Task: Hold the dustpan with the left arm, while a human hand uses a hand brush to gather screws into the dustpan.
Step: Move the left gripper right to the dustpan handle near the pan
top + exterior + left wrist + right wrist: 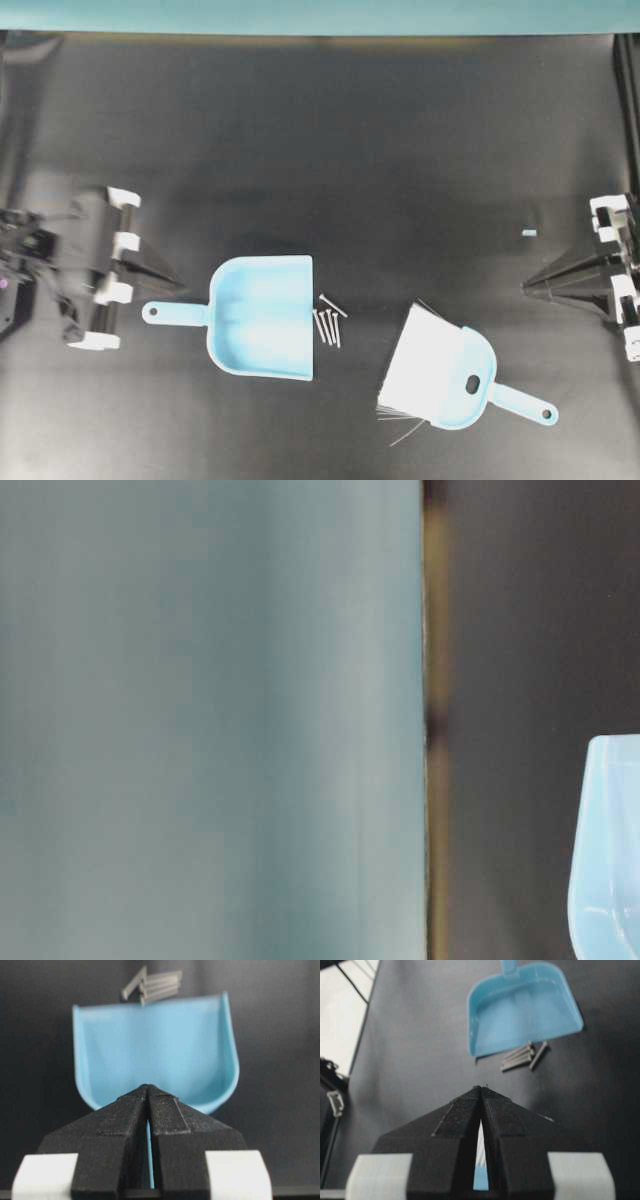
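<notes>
The light blue dustpan (265,315) lies flat on the dark table, its thin handle (175,312) pointing left. Several grey screws (330,322) lie just off its flat front edge. The hand brush (445,372) rests further right, bristles toward the screws. My left gripper (178,285) is shut and empty, its tip above the table near the handle. In the left wrist view the shut left gripper (148,1086) points at the dustpan (155,1045), with the screws (155,985) beyond. My right gripper (527,287) is shut at the right edge. No human hand is in view.
A tiny pale blue speck (529,232) lies near the right arm. A teal wall (300,15) runs along the table's far edge. The table-level view is mostly a blurred teal surface (200,720), with a corner of the dustpan (610,850) at its right edge.
</notes>
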